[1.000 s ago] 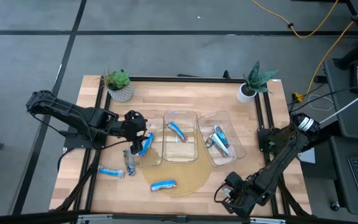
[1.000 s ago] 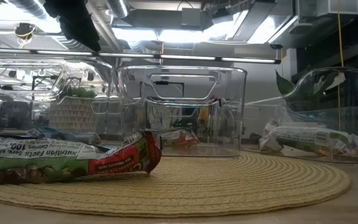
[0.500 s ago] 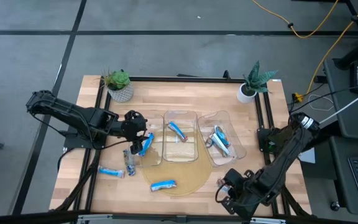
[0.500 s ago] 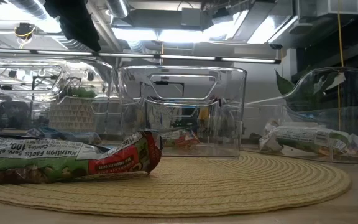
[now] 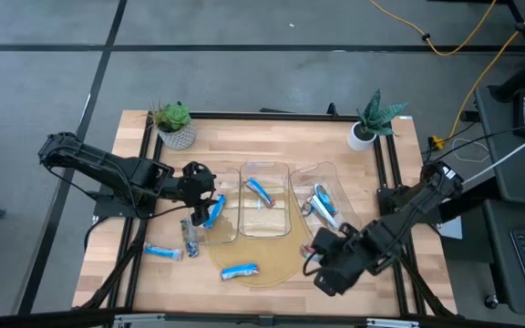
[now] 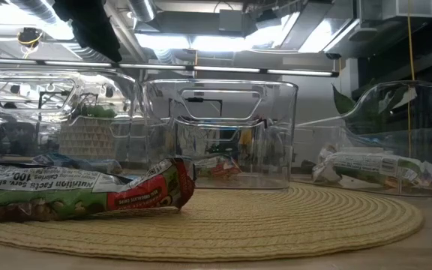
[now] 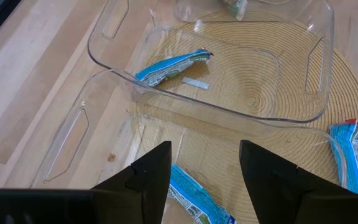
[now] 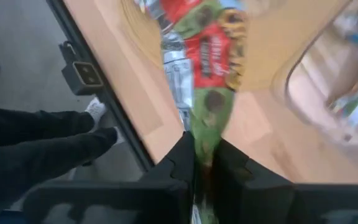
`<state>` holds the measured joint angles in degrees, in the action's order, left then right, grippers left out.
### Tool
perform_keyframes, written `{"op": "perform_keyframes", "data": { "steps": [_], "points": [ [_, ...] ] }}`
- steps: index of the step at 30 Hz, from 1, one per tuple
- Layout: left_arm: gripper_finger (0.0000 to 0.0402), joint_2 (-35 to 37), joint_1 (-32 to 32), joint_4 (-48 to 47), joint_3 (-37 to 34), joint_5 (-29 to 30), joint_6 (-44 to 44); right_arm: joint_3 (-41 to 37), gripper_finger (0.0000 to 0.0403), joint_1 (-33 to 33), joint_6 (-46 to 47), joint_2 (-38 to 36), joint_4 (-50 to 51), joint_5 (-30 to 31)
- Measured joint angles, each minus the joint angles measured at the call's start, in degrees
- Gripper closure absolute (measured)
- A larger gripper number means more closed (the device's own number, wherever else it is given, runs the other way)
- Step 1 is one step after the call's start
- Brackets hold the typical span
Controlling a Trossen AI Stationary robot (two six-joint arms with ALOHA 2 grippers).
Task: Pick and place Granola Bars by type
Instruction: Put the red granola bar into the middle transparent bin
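Note:
My right gripper [image 5: 318, 259] hangs over the near right part of the table, beside the woven mat [image 5: 285, 260], shut on a granola bar [image 8: 207, 74] in a red, green and silver wrapper. My left gripper [image 7: 204, 180] stands open above the left clear bin [image 7: 73, 134]; a blue bar [image 7: 194, 198] lies in the bin below its fingers. Another blue bar [image 5: 261, 191] lies in the middle bin and several bars [image 5: 322, 205] in the right bin. Loose bars lie on the table [image 5: 162, 251] and on the mat [image 5: 240, 271]. My right gripper pinches the bar's green end [image 8: 205, 140] between its two fingers, which point steeply down. The bar reaches on past the fingertips along their line, its red part [image 8: 216, 53] farther out. It hangs clear of the table.
Two potted plants [image 5: 173, 123] [image 5: 372, 118] stand at the far corners. The three clear bins [image 6: 220, 131] stand side by side across the middle, partly on the mat. A person's dark trouser legs and shoe [image 8: 48, 146] show beyond the table's edge near my right gripper.
My right gripper has risen from low at the near right edge and gone toward the bins and the mat, rolling about its own line as it went. My left arm has kept still.

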<state>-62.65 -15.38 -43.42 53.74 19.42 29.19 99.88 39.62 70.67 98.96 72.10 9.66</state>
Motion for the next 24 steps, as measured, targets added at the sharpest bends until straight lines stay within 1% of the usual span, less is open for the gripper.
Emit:
{"op": "perform_keyframes", "data": {
  "steps": [6,8,14,17,21,24],
  "points": [
    [0.0221,0.0,-0.01,0.0,0.0,0.02,0.18,4.1,0.0384,-4.9,-12.07,0.04,0.96,0.23],
    [0.0221,0.0,0.0,-0.01,0.0,0.01,0.22,5.67,0.0385,-6.39,-16.86,0.04,0.87,0.77],
    [0.0221,0.0,-0.01,-0.01,0.0,0.17,1.51,9.5,0.036,-10.45,-28.85,-0.13,1.09,3.85],
    [0.0221,0.0,-0.01,-0.01,0.0,0.4,1.53,10.7,0.0363,-12.74,-35.17,-0.16,1.15,3.89],
    [0.0221,-0.02,0.0,-0.01,0.0,1.04,1.54,11.45,0.0384,-16.43,-43.55,-0.16,0.83,3.63],
    [0.0221,-0.02,-0.01,-0.02,0.0,1.18,1.55,11.45,0.0386,-19.74,-49.03,-0.16,0.76,1.44]
  ]
}}
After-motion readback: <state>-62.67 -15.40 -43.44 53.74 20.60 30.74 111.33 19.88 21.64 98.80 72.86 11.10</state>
